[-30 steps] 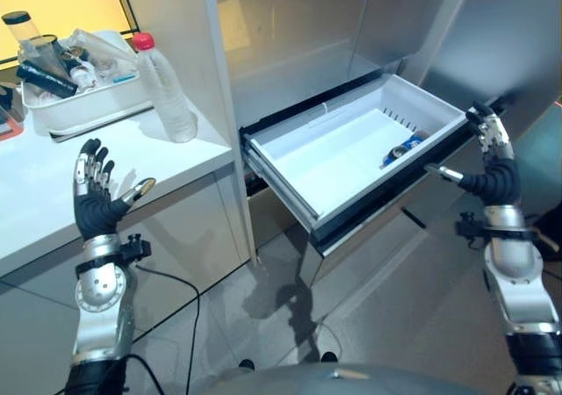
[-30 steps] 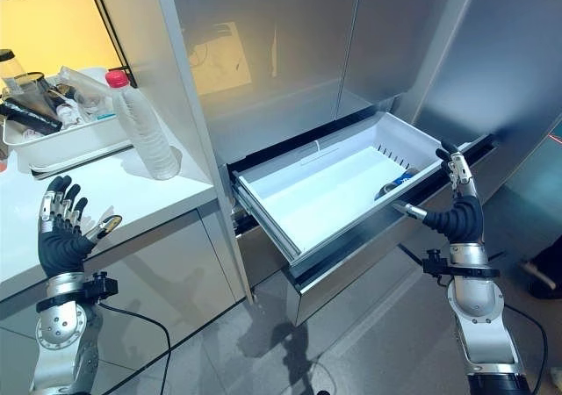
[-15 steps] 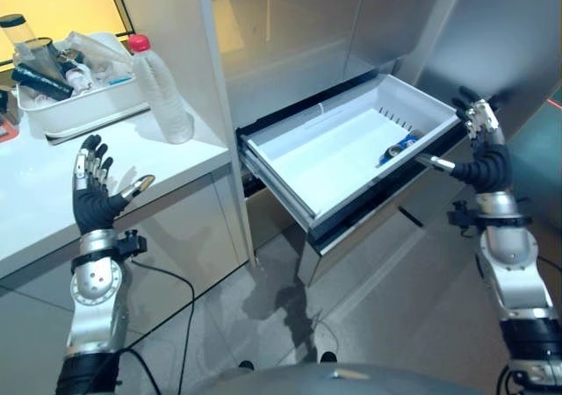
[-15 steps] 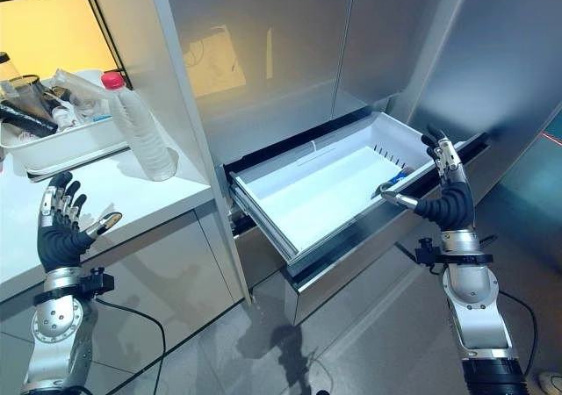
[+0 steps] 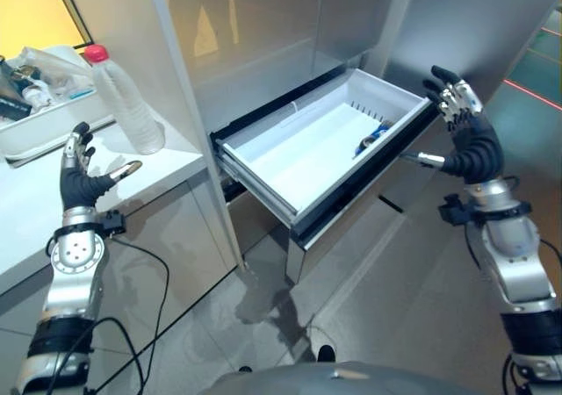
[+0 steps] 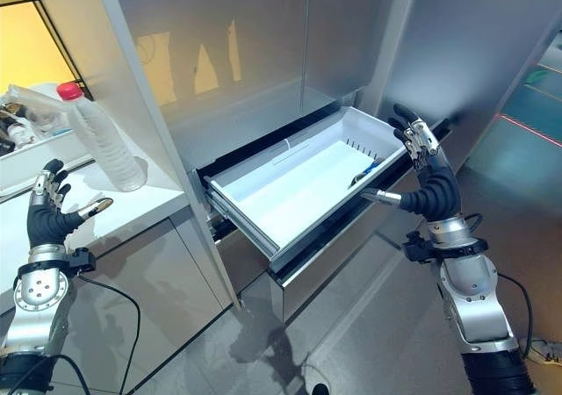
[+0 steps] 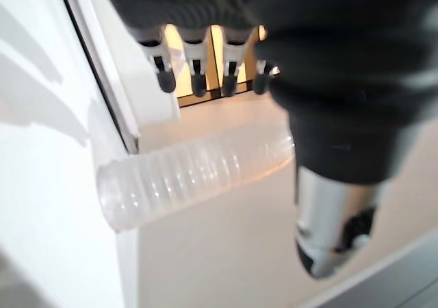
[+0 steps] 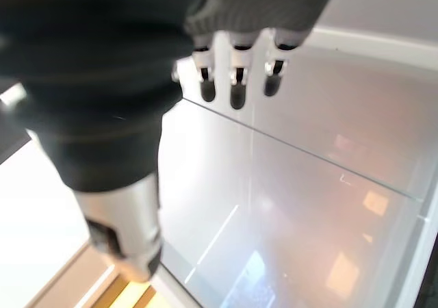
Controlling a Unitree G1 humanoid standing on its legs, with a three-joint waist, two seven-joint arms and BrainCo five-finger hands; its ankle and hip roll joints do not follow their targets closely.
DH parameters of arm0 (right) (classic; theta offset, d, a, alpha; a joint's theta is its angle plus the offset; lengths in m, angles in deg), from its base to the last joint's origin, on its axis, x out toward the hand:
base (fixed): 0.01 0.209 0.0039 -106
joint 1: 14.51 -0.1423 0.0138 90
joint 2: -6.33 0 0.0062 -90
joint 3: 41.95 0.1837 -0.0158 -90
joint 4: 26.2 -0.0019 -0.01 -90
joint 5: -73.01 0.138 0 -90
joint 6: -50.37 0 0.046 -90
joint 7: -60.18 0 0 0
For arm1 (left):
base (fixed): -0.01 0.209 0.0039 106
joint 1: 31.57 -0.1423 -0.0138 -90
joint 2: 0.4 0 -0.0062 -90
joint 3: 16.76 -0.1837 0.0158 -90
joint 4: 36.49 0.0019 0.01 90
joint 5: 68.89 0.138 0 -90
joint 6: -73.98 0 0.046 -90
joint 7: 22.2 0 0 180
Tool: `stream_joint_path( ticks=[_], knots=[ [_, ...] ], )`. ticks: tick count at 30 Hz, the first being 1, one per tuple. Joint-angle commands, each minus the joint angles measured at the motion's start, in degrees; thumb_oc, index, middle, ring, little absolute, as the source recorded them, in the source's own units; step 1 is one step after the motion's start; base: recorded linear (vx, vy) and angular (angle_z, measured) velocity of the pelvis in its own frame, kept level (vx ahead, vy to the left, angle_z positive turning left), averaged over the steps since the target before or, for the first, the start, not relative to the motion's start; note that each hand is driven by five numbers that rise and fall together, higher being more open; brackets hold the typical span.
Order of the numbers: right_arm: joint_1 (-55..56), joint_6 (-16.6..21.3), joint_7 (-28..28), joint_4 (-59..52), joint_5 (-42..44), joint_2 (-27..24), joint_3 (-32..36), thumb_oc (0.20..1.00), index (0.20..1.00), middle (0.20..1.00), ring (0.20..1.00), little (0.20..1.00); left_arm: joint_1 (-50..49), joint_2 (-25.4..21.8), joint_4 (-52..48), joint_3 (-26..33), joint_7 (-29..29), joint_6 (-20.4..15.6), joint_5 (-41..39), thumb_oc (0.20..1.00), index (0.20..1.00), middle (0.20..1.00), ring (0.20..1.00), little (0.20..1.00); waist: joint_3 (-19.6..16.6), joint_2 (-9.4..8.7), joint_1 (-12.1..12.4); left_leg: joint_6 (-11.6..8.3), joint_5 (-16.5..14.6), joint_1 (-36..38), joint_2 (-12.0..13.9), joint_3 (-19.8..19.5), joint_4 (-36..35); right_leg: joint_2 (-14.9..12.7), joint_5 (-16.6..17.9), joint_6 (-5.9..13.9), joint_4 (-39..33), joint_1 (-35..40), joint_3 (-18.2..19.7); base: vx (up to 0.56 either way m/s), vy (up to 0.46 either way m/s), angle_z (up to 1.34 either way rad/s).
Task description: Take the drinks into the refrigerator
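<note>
2 hands are up and holding nothing. Your left hand (image 5: 79,181) is spread, fingers straight, over the white worktop (image 5: 26,206), with the clear red-capped bottle (image 5: 125,102) standing just beyond its fingertips. Your right hand (image 5: 468,139) is also spread, just beside the far corner of the pulled-out refrigerator drawer (image 5: 307,154). You can see a blue can (image 5: 373,137) lying inside the drawer, near that hand.

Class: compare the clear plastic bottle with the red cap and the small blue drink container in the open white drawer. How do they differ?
The clear plastic bottle with the red cap stands upright on the white counter; the small blue drink container lies on its side in the white drawer. The bottle looks far larger. Neither is held by a hand.
</note>
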Motion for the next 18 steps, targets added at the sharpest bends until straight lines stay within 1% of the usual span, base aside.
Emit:
stream_joint_path(
  ticks=[1,4,6,9,18],
  knots=[
    [-4.7,3.0,1.2,-5.0,4.0,-2.5,0.0,1.0,1.0,1.0,1.0,1.0,5.9,-6.0,3.0,0.3,-0.9,-1.5,-0.5,1.0,1.0,1.0,1.0,1.0,0.4,-0.96,-1.2,2.85,-7.0,-1.2,-1.3,3.1,6.9,-2.0,-11.2,4.19,9.4,2.5,2.2,0.01,0.039,-0.26],
    [-5.5,3.3,1.6,-6.3,5.0,-3.5,-0.2,1.0,1.0,1.0,1.0,1.0,5.4,-6.3,3.1,0.9,-0.9,-1.7,-1.3,1.0,1.0,1.0,1.0,1.0,1.3,-1.15,-1.7,2.98,-7.9,-2.8,-1.2,4.6,9.4,-1.4,-11.4,4.29,12.0,-0.3,3.9,-0.04,0.039,-0.28],
    [-5.5,3.3,1.8,-6.5,5.2,-3.7,-0.1,1.0,1.0,1.0,1.0,1.0,5.1,-6.2,3.2,1.0,-1.0,-1.7,-1.3,1.0,1.0,1.0,1.0,1.0,1.5,-1.22,-1.9,3.04,-8.2,-3.3,-1.2,4.9,10.1,-1.3,-11.6,4.34,12.7,-1.1,4.3,0.0,0.026,-0.37],
    [-5.8,3.4,2.5,-7.3,6.1,-4.7,-0.2,1.0,1.0,1.0,1.0,1.0,4.6,-5.0,3.7,1.2,-1.1,-1.7,-1.9,1.0,1.0,1.0,1.0,1.0,2.1,-1.65,-2.4,3.31,-9.3,-4.0,-1.1,6.1,12.2,-1.0,-12.0,4.51,14.7,-2.6,5.8,0.02,0.036,-0.28],
    [-5.1,3.8,4.2,-9.2,7.6,-5.4,0.5,1.0,1.0,1.0,1.0,1.0,4.9,-3.8,4.3,0.8,-0.8,-1.4,-1.6,1.0,1.0,1.0,1.0,1.0,2.5,-2.26,-3.1,3.5,-11.4,-5.0,-0.9,7.2,15.4,-0.7,-12.9,4.68,17.3,-4.3,7.1,0.02,0.019,-0.15]
  ],
)
